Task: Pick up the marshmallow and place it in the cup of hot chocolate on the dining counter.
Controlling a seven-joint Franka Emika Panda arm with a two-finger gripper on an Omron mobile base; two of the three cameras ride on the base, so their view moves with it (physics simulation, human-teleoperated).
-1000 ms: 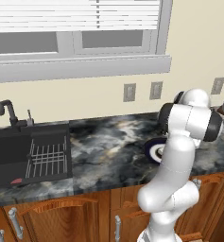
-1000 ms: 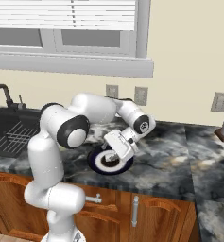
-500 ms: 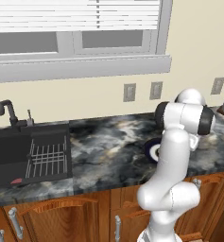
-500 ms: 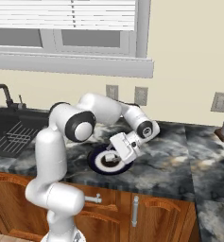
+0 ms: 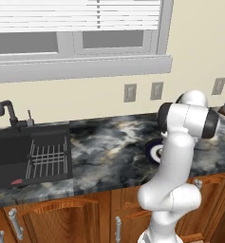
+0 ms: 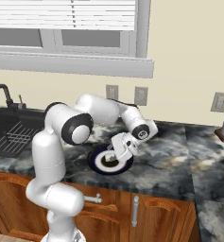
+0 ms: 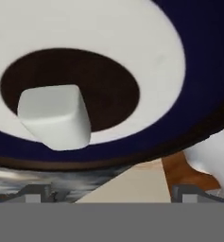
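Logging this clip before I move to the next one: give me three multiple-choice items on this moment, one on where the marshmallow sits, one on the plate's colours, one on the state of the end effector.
1. Where is the marshmallow?
A. In the sink
B. On the plate
C. Between the closed fingers

2. Which colours does the plate have?
A. Dark blue rim, white band, dark middle
B. All red
C. Green with yellow dots

3. How is the end effector now?
A. Shut on the marshmallow
B. Open, just above the plate
C. Open, over the sink

Key:
1 B: the hand view shows the block lying on the plate's dark middle and white band.
2 A: the hand view shows those three rings.
3 B: in the right base view it hangs over the plate on the worktop, and the marshmallow lies free ahead of the fingertips.
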